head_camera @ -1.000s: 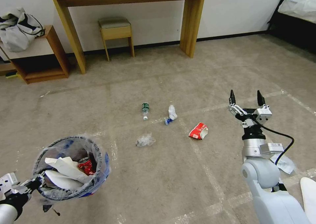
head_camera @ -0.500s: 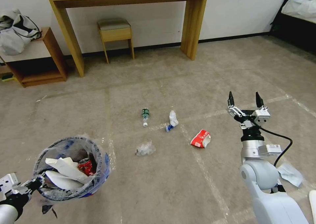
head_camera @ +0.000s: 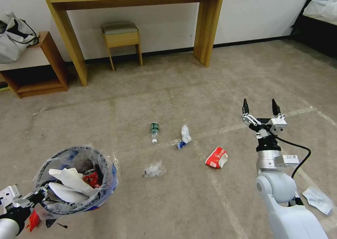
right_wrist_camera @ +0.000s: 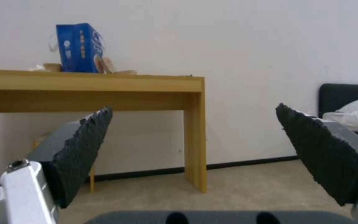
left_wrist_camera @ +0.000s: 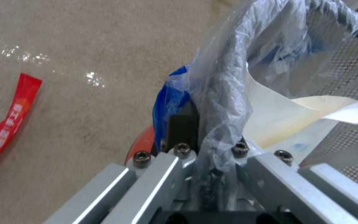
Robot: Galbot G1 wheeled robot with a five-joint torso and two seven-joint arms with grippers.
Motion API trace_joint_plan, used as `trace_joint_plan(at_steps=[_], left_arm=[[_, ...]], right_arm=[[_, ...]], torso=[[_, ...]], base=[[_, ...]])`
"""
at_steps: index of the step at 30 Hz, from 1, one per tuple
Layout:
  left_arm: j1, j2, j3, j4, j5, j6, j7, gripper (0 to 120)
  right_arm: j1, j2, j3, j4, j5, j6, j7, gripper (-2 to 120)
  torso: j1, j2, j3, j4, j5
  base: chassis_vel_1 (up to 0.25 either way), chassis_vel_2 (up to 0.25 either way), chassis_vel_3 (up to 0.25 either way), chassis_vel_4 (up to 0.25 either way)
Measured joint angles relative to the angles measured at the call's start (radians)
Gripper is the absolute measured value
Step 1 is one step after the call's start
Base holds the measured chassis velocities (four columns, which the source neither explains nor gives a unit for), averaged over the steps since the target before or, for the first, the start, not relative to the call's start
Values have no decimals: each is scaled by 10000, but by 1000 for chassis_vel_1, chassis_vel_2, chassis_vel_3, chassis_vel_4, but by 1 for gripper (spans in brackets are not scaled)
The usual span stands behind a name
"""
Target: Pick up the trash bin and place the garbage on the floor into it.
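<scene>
The trash bin point(head_camera: 111, 172), lined with a clear-and-blue bag, hangs low at my left, holding white paper and a crushed red can. My left gripper point(head_camera: 35, 198) is shut on its rim point(left_wrist_camera: 228, 77), pinching rim and bag in the left wrist view point(left_wrist_camera: 212, 149). Garbage lies on the floor point(head_camera: 175, 211): a green-labelled bottle point(head_camera: 154, 131), crumpled white paper point(head_camera: 184, 136), clear plastic point(head_camera: 153, 169), a red wrapper point(head_camera: 216, 157), and a red strip point(left_wrist_camera: 5, 124) under the bin. My right gripper point(head_camera: 260, 109) stands open and empty, raised right of the red wrapper point(right_wrist_camera: 193, 107).
A wooden desk point(head_camera: 207, 24) and a small stool point(head_camera: 121, 38) stand against the far wall. A low shelf point(head_camera: 38, 73) with a bag is at far left, a dark bed point(head_camera: 319, 17) at far right. A pale scrap point(head_camera: 317, 199) lies by my right arm.
The whole view has shifted, so the camera moved: the litter sits lower in the picture and a red strip has come into sight under the bin. Both grippers keep their poses.
</scene>
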Motion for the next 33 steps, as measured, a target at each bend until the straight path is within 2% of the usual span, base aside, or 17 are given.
trace_joint_plan(at_steps=[7, 33], left_arm=[[15, 10, -8, -13, 0, 0, -4, 1], [2, 17, 10, -10, 16, 4, -14, 1]], right_arm=[[5, -3, -5, -7, 19, 97, -1, 100], [-14, -27, -48, -18, 75, 155, -41, 100]], torso=[[0, 0, 1, 0, -3], [-2, 0, 0, 0, -2]], base=[[-75, 83, 76, -72], [0, 0, 0, 0]])
